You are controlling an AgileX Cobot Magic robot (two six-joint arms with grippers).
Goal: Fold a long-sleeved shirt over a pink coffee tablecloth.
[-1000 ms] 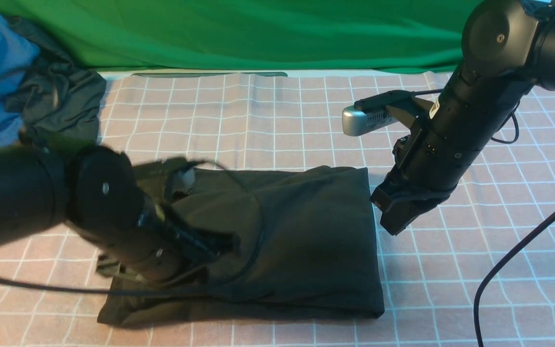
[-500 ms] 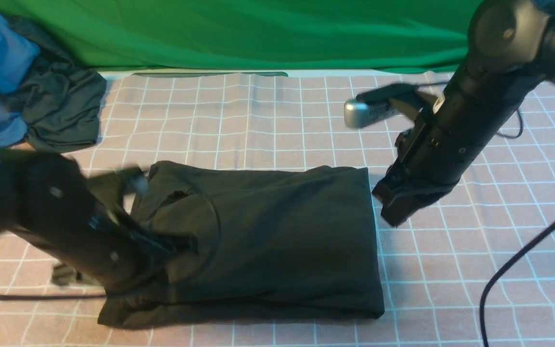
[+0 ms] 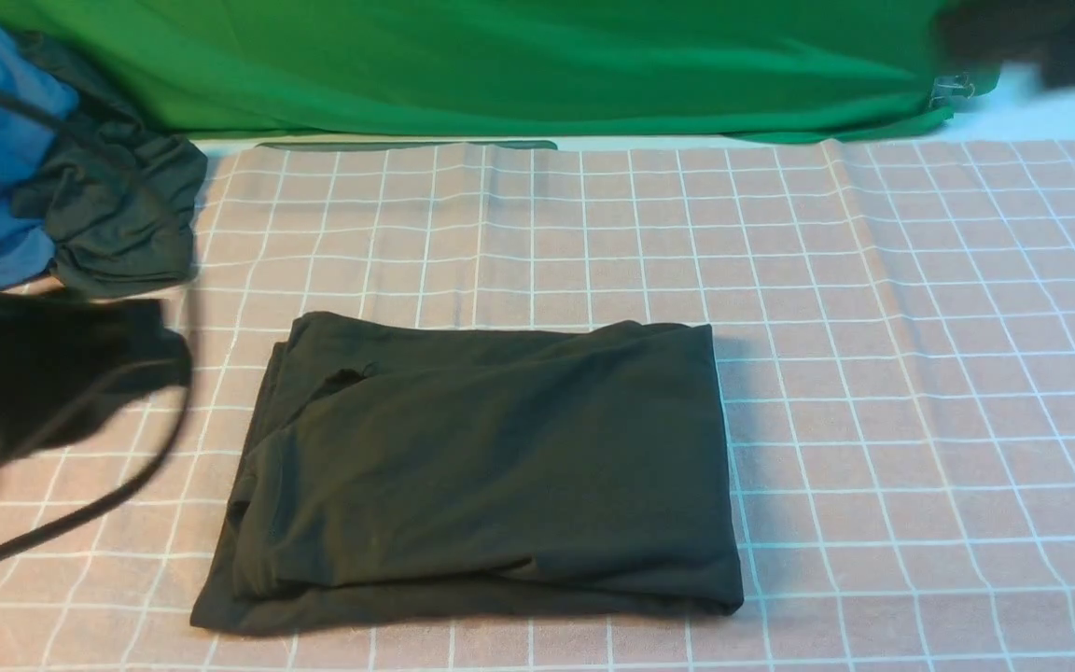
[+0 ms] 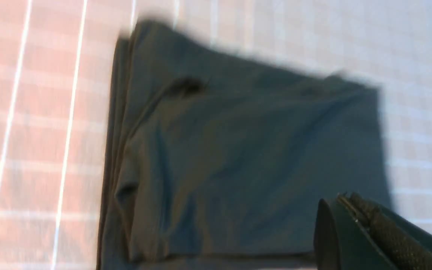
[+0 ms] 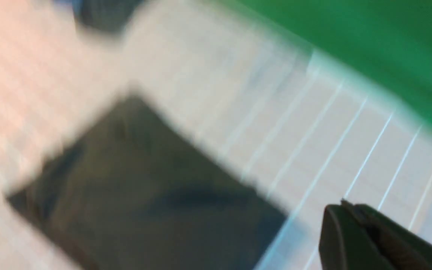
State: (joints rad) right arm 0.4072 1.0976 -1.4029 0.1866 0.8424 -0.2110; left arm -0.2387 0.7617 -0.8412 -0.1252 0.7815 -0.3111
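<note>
Black cotton long-sleeved shirt (image 3: 491, 467) lies folded in a flat rectangle on the pink coffee tablecloth (image 3: 920, 373).
Folding looks finished; what remains is clearing both arms without snagging the bundle. Its long axis runs left to right across the tablecloth's grid, neck opening toward the robot's left. Left tool (image 4: 345, 204) and right tool (image 5: 345, 210) are both pressed together, empty, apart from the shirt.
</note>
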